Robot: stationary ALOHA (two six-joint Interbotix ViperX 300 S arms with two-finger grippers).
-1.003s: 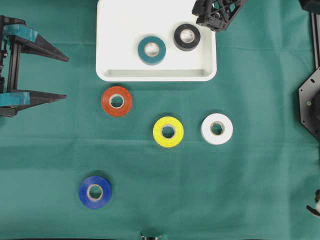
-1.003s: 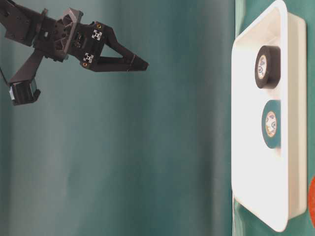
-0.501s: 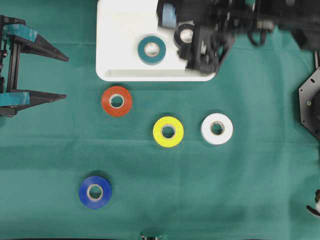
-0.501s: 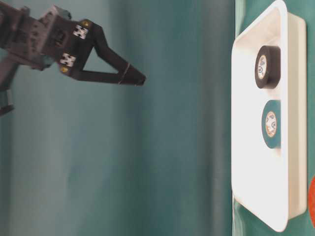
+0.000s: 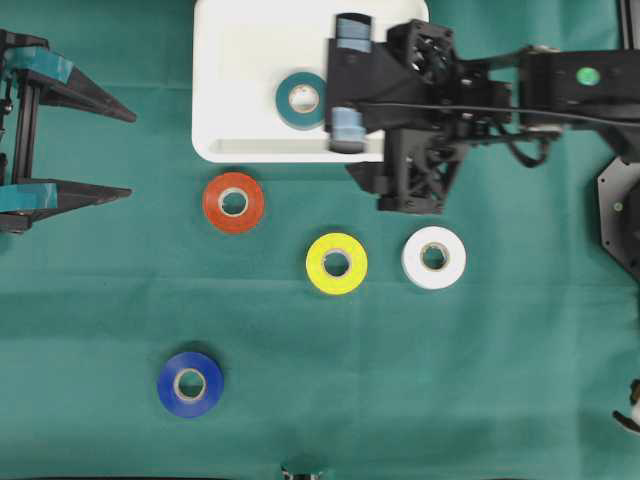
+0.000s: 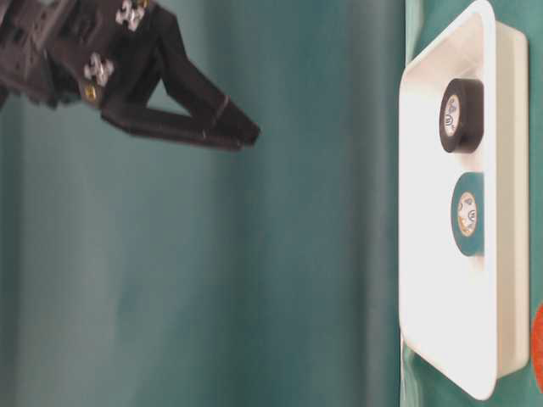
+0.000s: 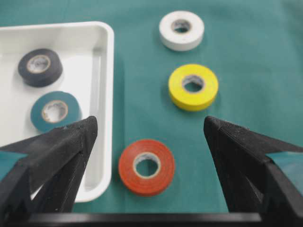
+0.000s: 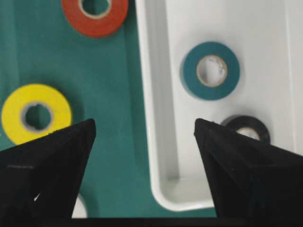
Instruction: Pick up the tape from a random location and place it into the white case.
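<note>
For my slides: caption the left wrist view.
Open left gripper faces red tape; teal tape lies in the white case.

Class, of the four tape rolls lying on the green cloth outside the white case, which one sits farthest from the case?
The blue roll. It lies alone toward the lower left of the overhead view, well beyond the orange, yellow and white rolls, which all sit closer to the white case.

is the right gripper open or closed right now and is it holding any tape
Open and empty. In the right wrist view the right gripper has its fingers wide apart with only the white case rim and green cloth between them.
</note>
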